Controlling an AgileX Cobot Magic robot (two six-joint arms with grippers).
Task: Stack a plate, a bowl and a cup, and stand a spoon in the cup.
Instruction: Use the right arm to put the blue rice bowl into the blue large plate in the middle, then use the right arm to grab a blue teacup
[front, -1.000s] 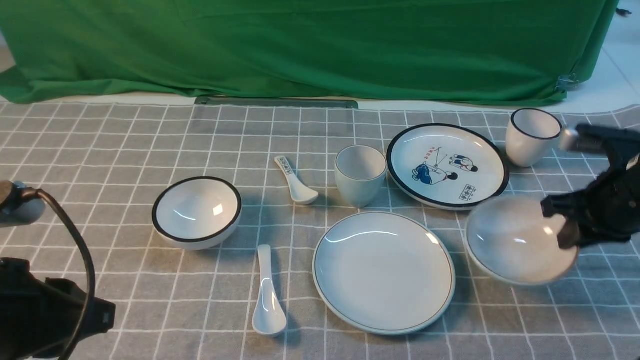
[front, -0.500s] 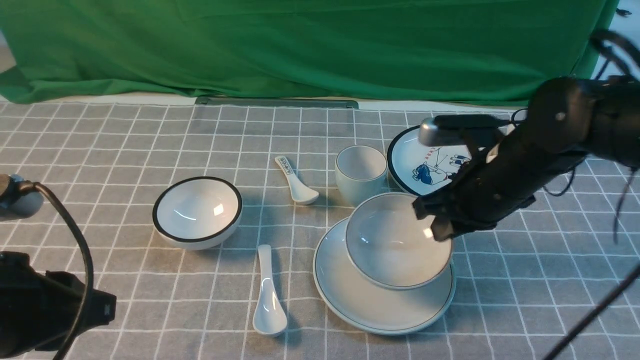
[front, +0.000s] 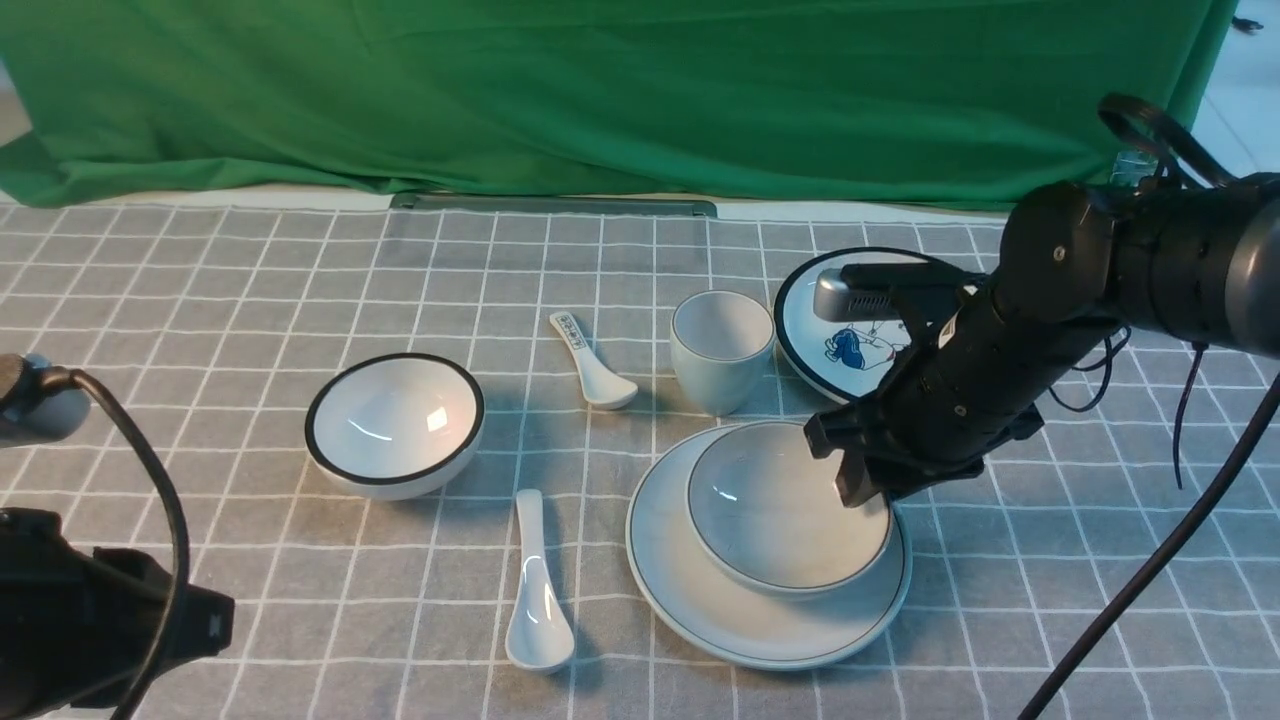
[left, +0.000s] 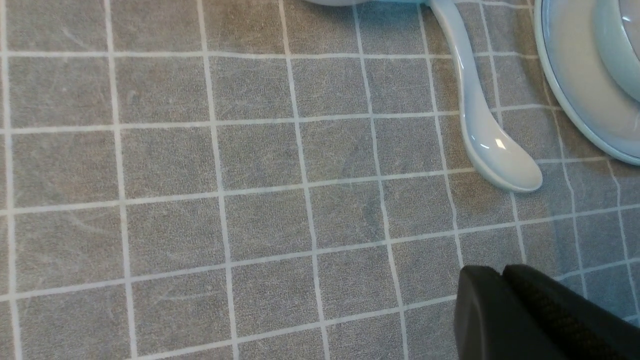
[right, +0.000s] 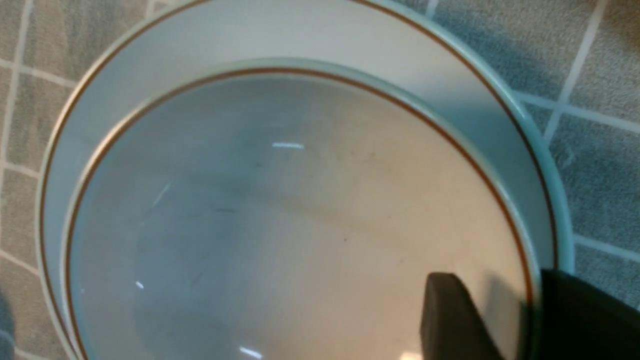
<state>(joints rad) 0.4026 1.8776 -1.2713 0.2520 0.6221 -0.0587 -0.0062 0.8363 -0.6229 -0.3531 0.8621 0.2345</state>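
Note:
The plain plate (front: 680, 590) lies at the front centre of the checked cloth, and the wide shallow bowl (front: 770, 510) rests on it, shifted toward its far right side. My right gripper (front: 870, 480) stands open astride the bowl's right rim. In the right wrist view one finger (right: 450, 320) hangs inside the bowl (right: 280, 225), clear of the rim, and the other is outside it. The cup (front: 720, 350) stands upright just behind the plate. The plain white spoon (front: 537, 600) lies left of the plate. My left gripper (left: 502, 272) is shut and empty, raised over the cloth at the front left, well left of the spoon (left: 480, 130).
A deeper black-rimmed bowl (front: 395, 425) sits at centre left. A small spoon with a printed handle (front: 590, 365) lies left of the cup. The cartoon plate (front: 800, 330) is behind the right arm, partly hidden. Green cloth (front: 600, 90) closes off the back.
My right arm carried the bowl from the right side over to the plate and lowered it onto the plate. Its jaws have opened off the rim. The left arm stayed put.

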